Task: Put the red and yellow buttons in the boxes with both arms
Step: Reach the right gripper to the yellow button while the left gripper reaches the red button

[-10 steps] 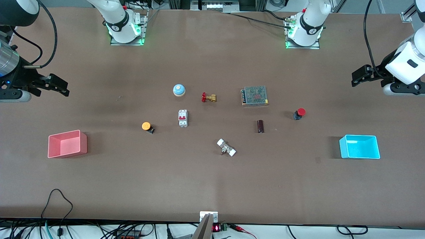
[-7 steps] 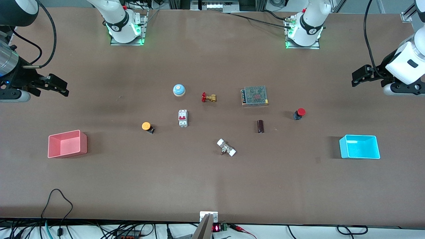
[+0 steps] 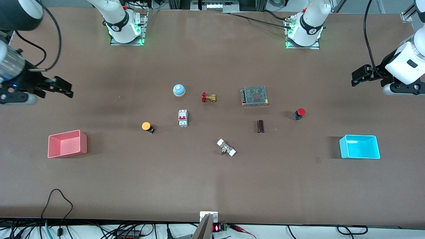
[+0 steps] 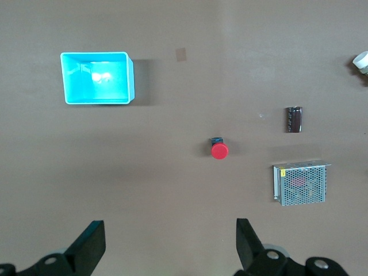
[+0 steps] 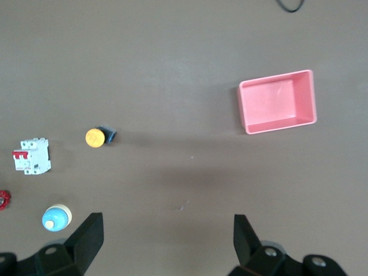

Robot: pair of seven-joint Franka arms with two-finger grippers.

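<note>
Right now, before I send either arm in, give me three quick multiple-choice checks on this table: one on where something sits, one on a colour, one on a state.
1. The red button lies nearest to which of these?
A. the pink-red box
B. the cyan box
C. the blue bell

2. What colour is the cap of the button toward the right arm's end of the table?
A. orange-yellow
B. green
C. white

3. How do the two end effectors stand?
A. both shut on buttons
B. one holds a box
C. both open, holding nothing

Answers:
1. B, since the red button sits toward the left arm's end, as the cyan box does.
2. A, since its round cap shows orange-yellow in the front and right wrist views.
3. C, since the left end effector and the right end effector show spread fingers over bare table.
</note>
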